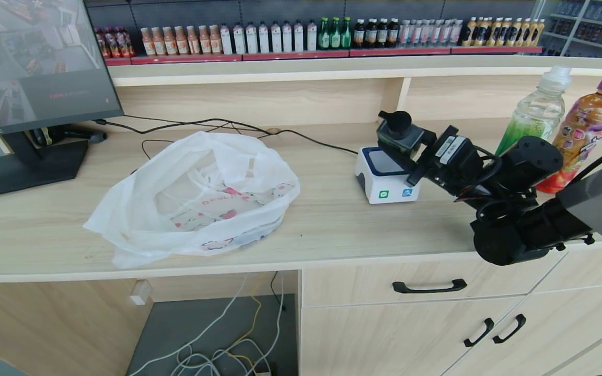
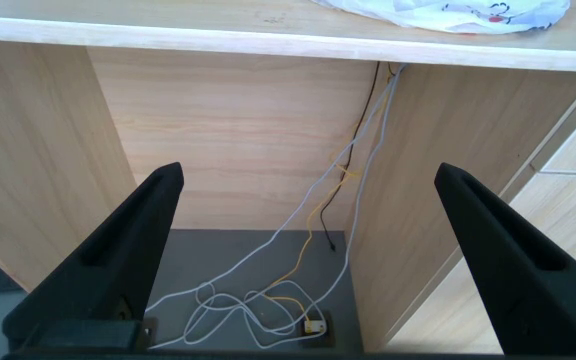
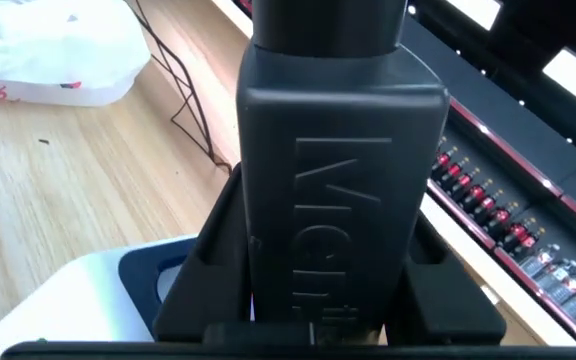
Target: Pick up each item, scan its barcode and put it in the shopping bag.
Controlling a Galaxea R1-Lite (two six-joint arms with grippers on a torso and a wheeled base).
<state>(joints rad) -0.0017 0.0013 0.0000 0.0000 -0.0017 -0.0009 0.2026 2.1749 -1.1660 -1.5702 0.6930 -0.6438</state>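
The right hand [image 1: 412, 145] is clamped on a dark grey, square-sided plastic bottle [image 1: 399, 134] with a round black cap and raised lettering moulded into its face. It holds the bottle tilted just above a small white box scanner [image 1: 384, 183] with a blue-rimmed window. The scanner stands on the light wooden worktop [image 1: 332, 224]. A crumpled white plastic shopping bag [image 1: 196, 198] with pink print lies open near the scanner, on its left. The left hand [image 2: 308, 175] is held higher than the worktop edge, its black fingers [image 2: 118, 260] spread wide around nothing.
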